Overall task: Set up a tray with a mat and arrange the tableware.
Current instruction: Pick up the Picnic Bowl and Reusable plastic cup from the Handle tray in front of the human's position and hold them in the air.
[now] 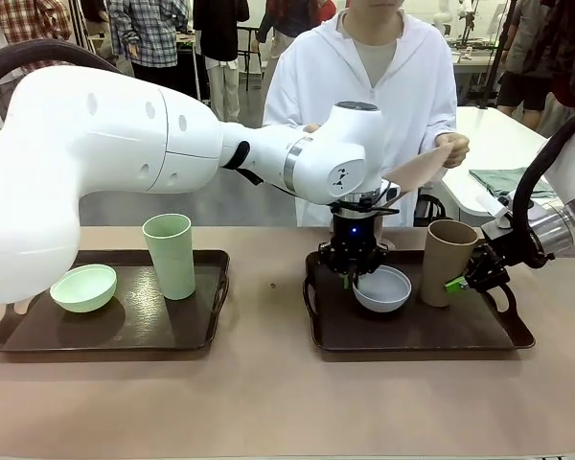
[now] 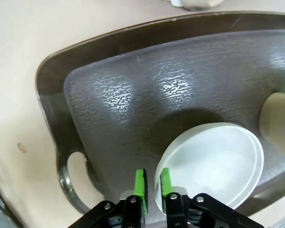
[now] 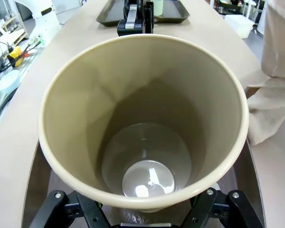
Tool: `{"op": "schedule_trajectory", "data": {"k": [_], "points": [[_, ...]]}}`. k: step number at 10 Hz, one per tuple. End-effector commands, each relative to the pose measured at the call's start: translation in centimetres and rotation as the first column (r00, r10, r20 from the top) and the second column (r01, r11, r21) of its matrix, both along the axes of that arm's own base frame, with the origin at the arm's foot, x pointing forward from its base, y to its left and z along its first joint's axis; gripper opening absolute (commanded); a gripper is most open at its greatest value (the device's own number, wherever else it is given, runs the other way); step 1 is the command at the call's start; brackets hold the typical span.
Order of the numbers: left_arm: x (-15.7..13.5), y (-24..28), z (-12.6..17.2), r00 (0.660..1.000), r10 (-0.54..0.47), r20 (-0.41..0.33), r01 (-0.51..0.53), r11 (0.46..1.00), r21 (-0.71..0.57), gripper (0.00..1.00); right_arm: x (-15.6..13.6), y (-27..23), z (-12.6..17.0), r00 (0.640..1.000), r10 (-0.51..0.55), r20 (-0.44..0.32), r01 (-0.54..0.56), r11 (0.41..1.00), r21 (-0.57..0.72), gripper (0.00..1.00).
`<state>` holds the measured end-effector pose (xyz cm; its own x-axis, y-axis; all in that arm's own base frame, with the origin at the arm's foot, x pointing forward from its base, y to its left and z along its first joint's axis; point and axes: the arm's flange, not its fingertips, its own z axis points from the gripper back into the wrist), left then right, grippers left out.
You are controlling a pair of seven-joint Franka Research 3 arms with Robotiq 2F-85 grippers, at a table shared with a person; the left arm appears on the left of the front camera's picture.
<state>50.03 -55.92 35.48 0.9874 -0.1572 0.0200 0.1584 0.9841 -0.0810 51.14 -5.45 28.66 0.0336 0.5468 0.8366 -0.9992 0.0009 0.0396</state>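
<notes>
The left tool [image 2: 152,179] nips the rim of the smooth, round greyish-white bowl [image 2: 213,161] — on a pebble-textured dark tray [image 2: 123,90]. The right tool [image 1: 463,281] clamps the tapered tan tumbler [image 1: 445,257].

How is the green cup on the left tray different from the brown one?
The green tumbler is pale green; the tan tumbler is brown. The green tumbler stands free on the left tray; the tan tumbler is on the right tray, clamped by the right pincer. Both are tall, handleless and upright on dark trays.
</notes>
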Motion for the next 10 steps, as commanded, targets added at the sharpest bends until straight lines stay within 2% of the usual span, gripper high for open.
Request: {"op": "schedule_trajectory", "data": {"k": [1,2,3,5,6,7,10], "points": [[0.8,-0.2,0.4,1.000,-0.005,-0.019,0.004,1.000,-0.016,0.00,0.4,0.0,-0.9,1.000,0.021,0.014,-0.021,1.000,-0.009,0.00],[0.9,0.1,0.5,1.000,0.004,-0.025,-0.005,1.000,-0.014,0.00,0.3,0.0,-0.9,1.000,0.021,0.014,-0.021,1.000,-0.009,0.21],[0.9,0.3,0.6,1.000,0.011,-0.027,-0.011,1.000,0.007,0.00,0.3,0.0,-0.8,1.000,0.021,0.016,-0.021,1.000,-0.008,0.00],[0.6,1.4,1.7,0.998,0.017,-0.067,-0.015,1.000,0.024,0.00,-0.1,0.0,0.1,1.000,0.002,0.000,-0.002,1.000,-0.012,0.00],[0.1,2.4,3.1,0.996,0.010,-0.087,-0.008,1.000,0.016,0.01,-0.7,0.2,1.6,1.000,0.005,-0.012,-0.005,1.000,-0.013,0.00],[-0.7,3.5,5.4,0.997,0.005,-0.082,-0.006,1.000,-0.007,0.01,-1.9,0.5,3.9,1.000,-0.002,-0.005,0.002,1.000,-0.019,0.00],[-4.3,6.4,14.0,1.000,0.000,0.014,0.001,0.997,-0.080,0.01,-5.7,2.5,11.7,0.997,0.010,0.072,-0.006,0.998,-0.055,0.00]]}}
